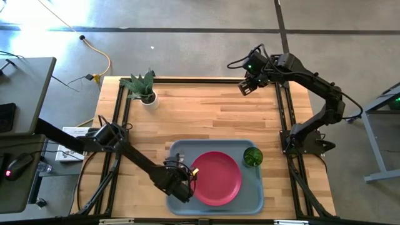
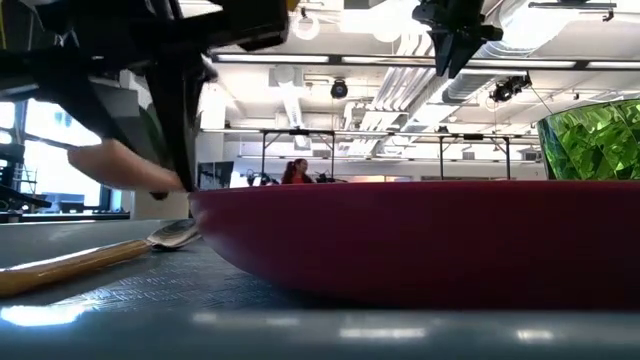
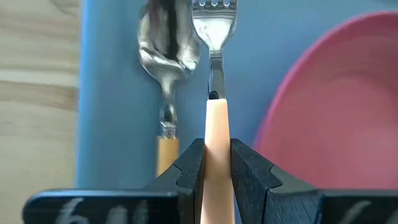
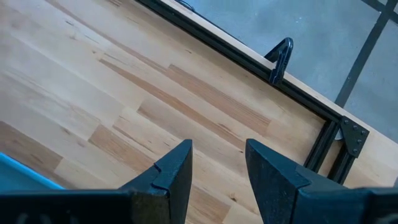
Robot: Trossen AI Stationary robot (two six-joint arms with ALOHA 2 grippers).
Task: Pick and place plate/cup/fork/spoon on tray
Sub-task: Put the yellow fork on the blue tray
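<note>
**Fork pinched over the tray, nothing readable on anything**

From my remote seat, the left gripper [image 3: 216, 168] had its fingers pressed onto the fork [image 3: 214, 74], clamping the orange handle, tines pointing away from the wrist cam. It sat over the near-left part of the tray [image 1: 250, 199], just beside the plate's rim. The spoon [image 3: 165, 56] lay on the tray floor right alongside the fork, between it and the tray's left edge; I couldn't tell whether the fork was touching the tray.

The plate [image 1: 217, 177] sat in the middle of the tray, with the cup [image 1: 252, 156] upright just off its far-right edge, also on the tray.

The right gripper [image 4: 217, 168] hung over bare wood at the far right of the table [image 1: 206, 112], fingers spread, holding nothing.

I looked for labels or brand marks on the tableware and saw none. Some pale marks on the left wrist housing were too blurry to read. A potted plant [image 1: 142, 87] stood at the far-left corner.
</note>
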